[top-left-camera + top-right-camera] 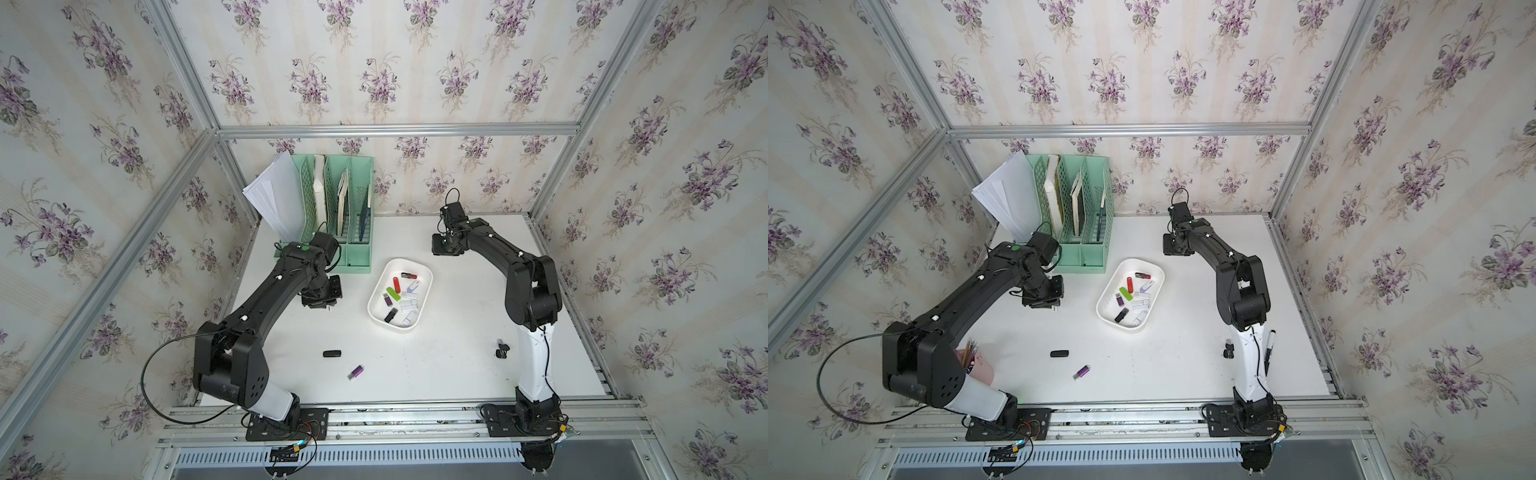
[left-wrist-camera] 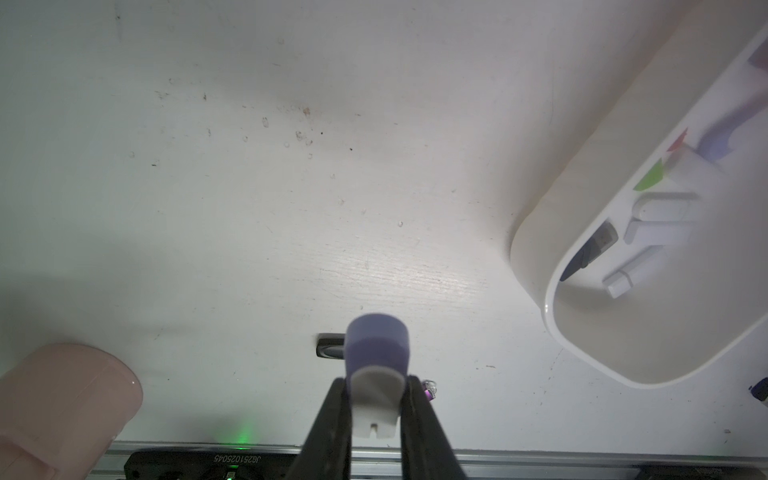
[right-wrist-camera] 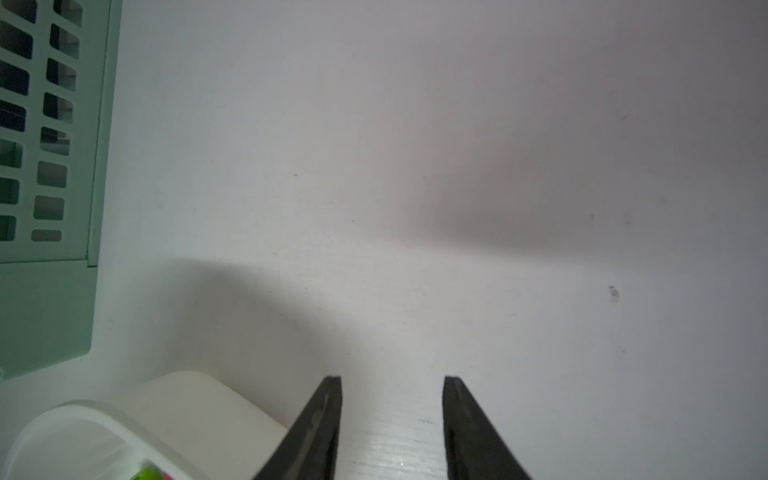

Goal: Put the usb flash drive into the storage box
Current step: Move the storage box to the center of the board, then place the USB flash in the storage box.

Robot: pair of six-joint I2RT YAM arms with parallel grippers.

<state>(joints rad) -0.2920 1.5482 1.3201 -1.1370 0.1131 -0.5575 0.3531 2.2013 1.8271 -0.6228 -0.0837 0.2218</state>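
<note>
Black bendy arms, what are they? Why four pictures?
They are two robot arms, left and right, mounted at a white table's edge. Two pictures look down from above; two come from cameras on the arms' wrists. The left claw pinches a purple-and-white flash drive. The right claw is open and empty. The white storage box holds many flash drives. A black flash drive and a purple flash drive lie loose on the table. A green file organizer stands at the back.

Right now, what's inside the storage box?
The storage box holds loose flash drives: a red drive, a green drive, a purple drive, a black drive and several white drives. Some overlap, so anything underneath them is hidden.
</note>
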